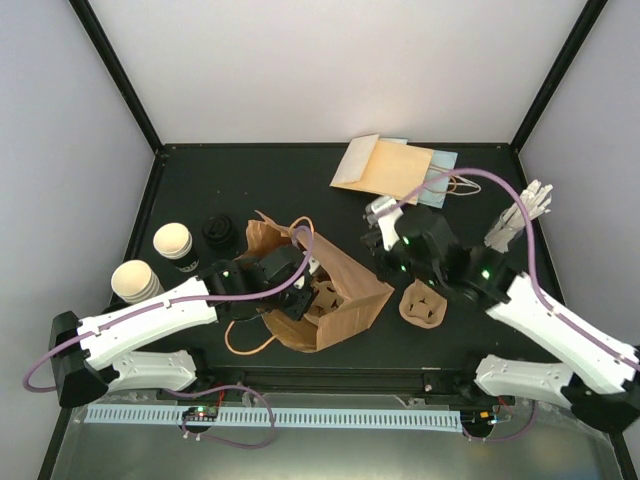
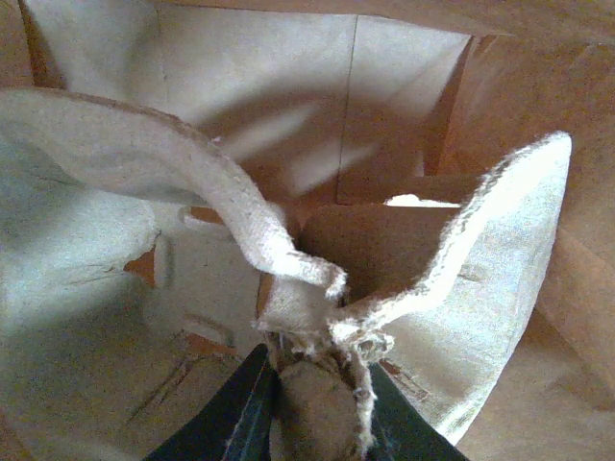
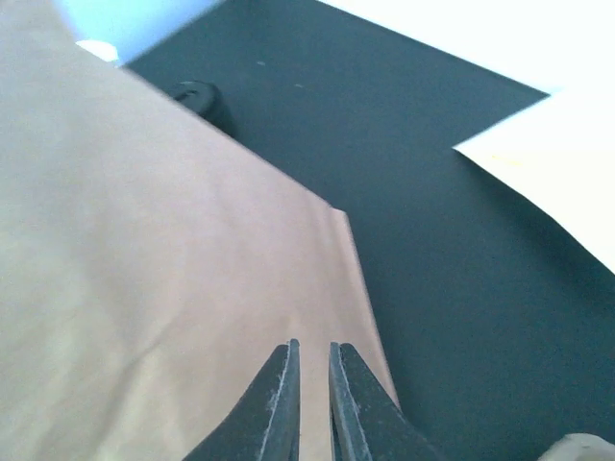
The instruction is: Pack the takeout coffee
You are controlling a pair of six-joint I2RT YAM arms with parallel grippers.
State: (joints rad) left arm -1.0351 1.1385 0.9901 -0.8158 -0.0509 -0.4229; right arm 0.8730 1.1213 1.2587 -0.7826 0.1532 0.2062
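**Seating the carrier flat in the bag before going for the cups**

Judged as the step in hand: lowering the brown moulded-pulp cup carrier [image 2: 96,288] into the open brown paper bag [image 1: 352,272].

Grips the carrier's frayed rim between the fingers of the left gripper [image 2: 317,373], clamped tight on the pulp well inside the bag. Shows the right gripper [image 3: 312,351] at the bag's far-right edge, closed to a thin slit over the paper. Cannot tell whether a fold of the bag is pinched there.

Finds the takeout coffee well apart from all this. The two cream-white paper cups with black sleeves stand upright at the left of the dark desk [image 1: 300,180], one nearer [image 1: 135,280] and one farther [image 1: 172,240], just beside the small black round lids [image 1: 217,232]. Neither is packed yet.

To do it well:
- Push the carrier down until its underside rests on the bag's floor, not wedged against a side wall.
- Level it first, since the rim curls and looks soft enough to tear under a twist.
- Steady the bag mouth with the right gripper so that the paper does not slide or fold inward.
- Let go only once the carrier sits square, then draw straight out along the opening without snagging the bag's twisted paper handle [image 1: 245,345].
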